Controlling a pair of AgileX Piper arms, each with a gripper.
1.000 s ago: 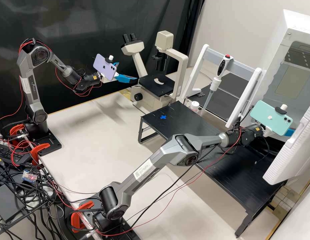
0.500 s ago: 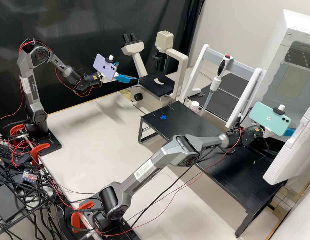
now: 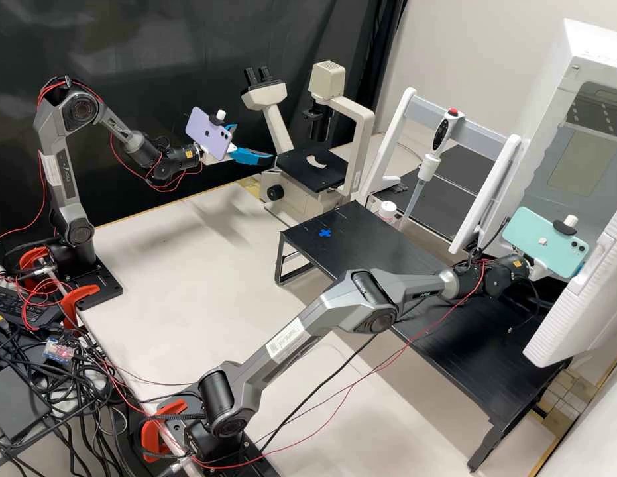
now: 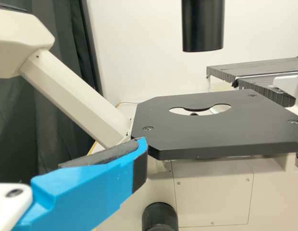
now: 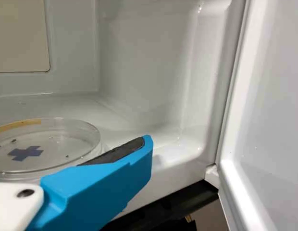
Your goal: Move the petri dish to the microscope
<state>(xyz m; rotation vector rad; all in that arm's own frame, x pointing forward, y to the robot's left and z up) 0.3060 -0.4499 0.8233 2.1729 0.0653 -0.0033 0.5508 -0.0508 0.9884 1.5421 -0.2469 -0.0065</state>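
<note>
At upper right, the white cabinet (image 3: 596,56) is standing open, giving access; at upper centre, the microscope (image 3: 288,189) is presenting its stage (image 3: 301,169). The left claw (image 3: 255,142) is gaping nearby. The right claw (image 5: 103,178) is gaping too, probably for gripping the petri dish (image 5: 55,151), which is lying inside the cabinet.

From where I'm standing: black riser (image 3: 368,232) has a blue cross mark (image 3: 325,233) on top near one end, white-capped bottle (image 3: 387,211) just beside its far edge. Behind the riser, a white stand (image 3: 487,192) carries a red-buttoned pipette (image 3: 442,136), slightly tilted, tip down, with a dark shelf (image 3: 447,205) near it. Well apart from the riser: dark curtain (image 3: 189,40) past the bench, cable tangle (image 3: 50,397) and power brick (image 3: 20,301) across from it.
</note>
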